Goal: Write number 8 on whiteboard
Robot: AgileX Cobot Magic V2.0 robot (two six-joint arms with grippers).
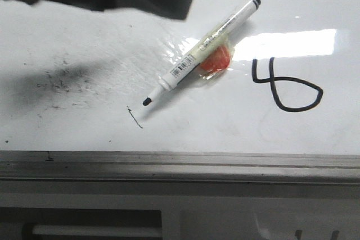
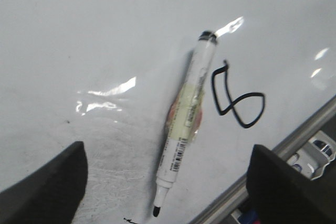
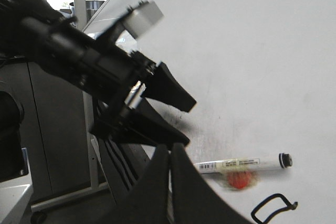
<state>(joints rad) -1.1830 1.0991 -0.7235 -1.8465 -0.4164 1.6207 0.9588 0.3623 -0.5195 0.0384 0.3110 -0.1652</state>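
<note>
The left claw (image 2: 168,192) hangs above the whiteboard (image 1: 67,26) with its two dark fingers (image 2: 50,187) spread wide apart and nothing between them; in the right wrist view the same claw (image 3: 178,119) shows as two black wedges held apart over the board. The right claw (image 3: 169,182) has its fingers pressed together, touching along their length, with nothing visibly held. Below the open left claw a marker (image 1: 199,51) lies flat on the board, uncapped, its black tip pointing toward the near rail and its dark-ringed end pointing away. Yellowish tape wraps its middle, and an orange-red lump (image 1: 216,60) sits against the barrel there. Just beside the marker, on the right-arm side, the number 8 (image 1: 287,85) is drawn in black: a squarish upper loop left open, joined to a wider pointed lower loop. Near the marker's tip is a short thin black stroke (image 1: 135,117). Toward the left-arm side lies a grey speckled smudge (image 1: 56,82). A grey metal rail (image 1: 180,164) edges the board along the near side, and bright glare crosses the surface above the figure.
</note>
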